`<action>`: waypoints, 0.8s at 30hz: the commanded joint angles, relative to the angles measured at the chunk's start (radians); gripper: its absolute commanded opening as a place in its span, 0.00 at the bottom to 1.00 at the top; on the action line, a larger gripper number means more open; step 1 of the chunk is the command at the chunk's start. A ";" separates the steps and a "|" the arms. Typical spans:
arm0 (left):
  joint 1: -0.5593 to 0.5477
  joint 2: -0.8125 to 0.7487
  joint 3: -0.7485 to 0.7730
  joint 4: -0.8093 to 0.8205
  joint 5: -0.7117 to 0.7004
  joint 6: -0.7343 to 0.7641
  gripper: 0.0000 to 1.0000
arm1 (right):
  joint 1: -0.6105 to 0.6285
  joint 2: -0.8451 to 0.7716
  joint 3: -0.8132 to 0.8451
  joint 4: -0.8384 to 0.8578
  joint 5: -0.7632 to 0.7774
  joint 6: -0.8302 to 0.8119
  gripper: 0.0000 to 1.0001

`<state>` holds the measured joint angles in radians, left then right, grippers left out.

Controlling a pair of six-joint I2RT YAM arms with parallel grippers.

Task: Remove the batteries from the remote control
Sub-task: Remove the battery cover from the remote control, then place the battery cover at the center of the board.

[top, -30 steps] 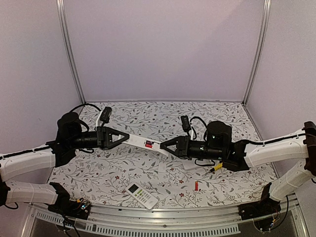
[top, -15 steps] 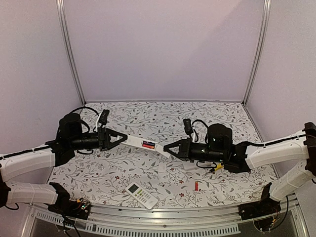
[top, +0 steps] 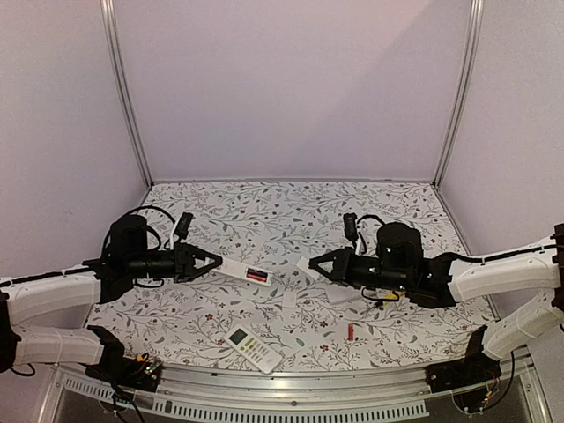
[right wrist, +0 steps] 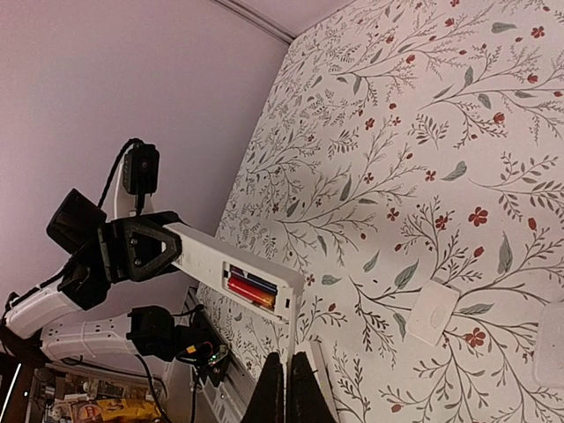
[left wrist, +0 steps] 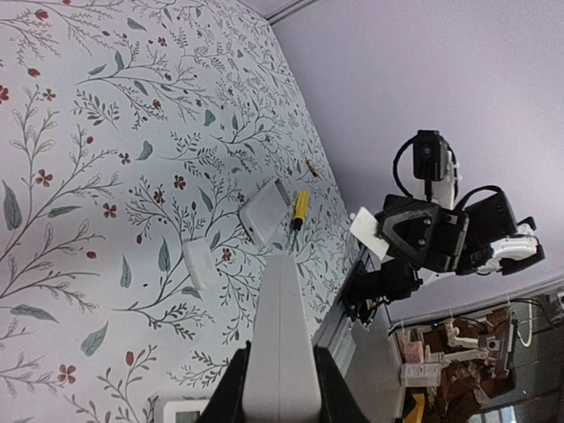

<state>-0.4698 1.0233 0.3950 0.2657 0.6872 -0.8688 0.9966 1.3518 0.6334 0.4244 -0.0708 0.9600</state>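
The left gripper (top: 211, 263) was closed narrowly around one end of a long white plastic remote control (top: 236, 268), holding it level above the table with its far end pointing toward the other arm; in the left wrist view the black fingers (left wrist: 234, 392) pressed both sides of the white body. The remote's battery bay stood uncovered near that free end, and the red-orange and black-blue cylinder batteries (right wrist: 251, 288) lay side by side inside it (seen best from the right wrist camera). The right gripper (top: 310, 263) hung just beyond the remote's free end, apart from it, its jaws pinched tight on a thin white plastic plate (left wrist: 368, 233) that stuck out from the fingertips. Below them spread the table with a white floral-print cloth (top: 264, 211). On the cloth, near the front edge, lay a short red cylinder battery (top: 350, 331) on its own, and to its left a second white remote with a small display (top: 254, 349), lying at a slant. A small white rectangular piece (top: 289, 300) rested between the two grippers, lower down, and a flat pale grey-white rectangular panel (left wrist: 264, 210) lay under the right arm, just beside a yellow-handled screwdriver (top: 388, 298).
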 commanded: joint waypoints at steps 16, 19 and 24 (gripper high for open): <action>-0.062 0.245 0.034 0.028 0.134 0.131 0.00 | -0.033 0.254 0.121 -0.114 0.119 -0.115 0.47; -0.086 0.335 0.090 -0.004 0.150 0.182 0.00 | -0.036 0.229 0.118 -0.141 0.137 -0.120 0.59; -0.120 0.482 0.198 -0.069 0.190 0.265 0.00 | -0.038 0.162 0.111 -0.238 0.198 -0.135 0.70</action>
<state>-0.5625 1.4292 0.5117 0.2386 0.8200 -0.6987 0.9661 1.5803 0.7334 0.2836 0.0551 0.8448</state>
